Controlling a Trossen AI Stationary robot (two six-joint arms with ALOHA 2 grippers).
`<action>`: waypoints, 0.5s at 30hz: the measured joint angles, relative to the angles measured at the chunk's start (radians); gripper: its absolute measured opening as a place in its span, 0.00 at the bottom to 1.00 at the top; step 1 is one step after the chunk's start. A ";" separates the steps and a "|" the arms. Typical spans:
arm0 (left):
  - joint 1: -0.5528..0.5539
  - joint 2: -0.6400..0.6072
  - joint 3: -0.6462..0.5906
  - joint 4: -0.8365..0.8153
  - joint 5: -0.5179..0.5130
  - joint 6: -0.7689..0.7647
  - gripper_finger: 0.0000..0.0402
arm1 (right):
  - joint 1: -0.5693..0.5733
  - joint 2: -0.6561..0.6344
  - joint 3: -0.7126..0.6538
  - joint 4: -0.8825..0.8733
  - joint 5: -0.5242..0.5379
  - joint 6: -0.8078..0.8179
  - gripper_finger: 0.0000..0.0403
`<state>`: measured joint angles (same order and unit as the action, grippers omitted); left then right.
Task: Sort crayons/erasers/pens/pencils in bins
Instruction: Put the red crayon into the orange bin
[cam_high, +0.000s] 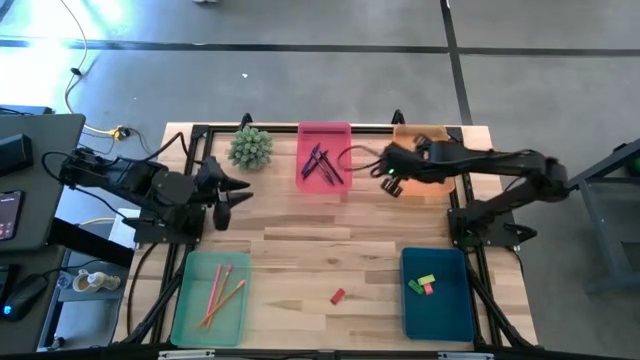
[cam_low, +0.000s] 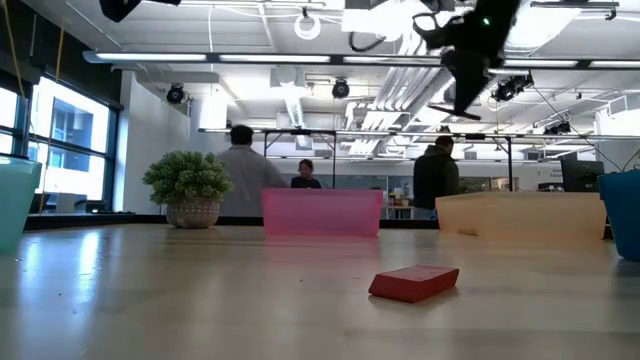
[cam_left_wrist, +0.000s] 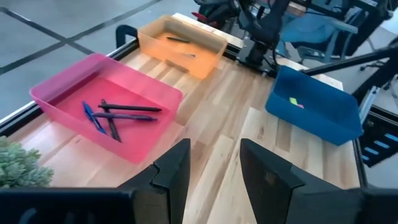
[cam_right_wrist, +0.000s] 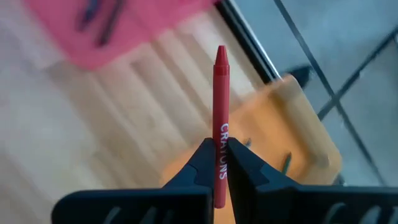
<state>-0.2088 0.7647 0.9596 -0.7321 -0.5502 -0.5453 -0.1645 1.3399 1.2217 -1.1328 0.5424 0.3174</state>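
My right gripper (cam_right_wrist: 219, 155) is shut on a red crayon (cam_right_wrist: 219, 93) with a white label. It hangs high over the left end of the orange bin (cam_high: 430, 135), which also shows in the right wrist view (cam_right_wrist: 298, 118). Two dark crayons (cam_left_wrist: 185, 47) lie in the orange bin. My left gripper (cam_left_wrist: 214, 165) is open and empty above the table's left part (cam_high: 238, 192). Several pens (cam_high: 324, 165) lie in the pink bin (cam_high: 324, 135). Pencils (cam_high: 222, 290) lie in the pale green bin (cam_high: 190, 310). Erasers (cam_high: 424, 285) lie in the dark blue bin (cam_high: 440, 315). A red eraser (cam_high: 338, 296) lies flat on the table. My right gripper pinches the red crayon's labelled lower part (cam_right_wrist: 222, 138) between its two fingers. The crayon lies across the fingers, held at their tips, pointed end (cam_right_wrist: 220, 53) away from the gripper. It is lifted clear, above the orange bin's edge and the table.
A potted plant (cam_high: 250, 147) stands at the far left, beside the pink bin. The table's middle (cam_high: 330, 240) is bare wood. In the low view, people stand in the room behind the table, beyond the pink bin (cam_low: 322, 212).
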 joint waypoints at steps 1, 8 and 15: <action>0.006 0.000 0.000 0.000 -0.002 0.000 0.32 | -0.025 -0.027 -0.034 0.018 0.000 0.000 0.01; 0.041 0.001 0.000 0.005 -0.020 0.000 0.32 | -0.237 -0.141 -0.235 0.147 -0.069 -0.001 0.01; 0.054 0.001 0.000 0.005 -0.022 -0.001 0.32 | -0.428 -0.145 -0.383 0.273 -0.205 -0.017 0.01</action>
<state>-0.1543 0.7655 0.9596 -0.7273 -0.5720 -0.5460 -0.5924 1.1946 0.8384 -0.8597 0.3370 0.3003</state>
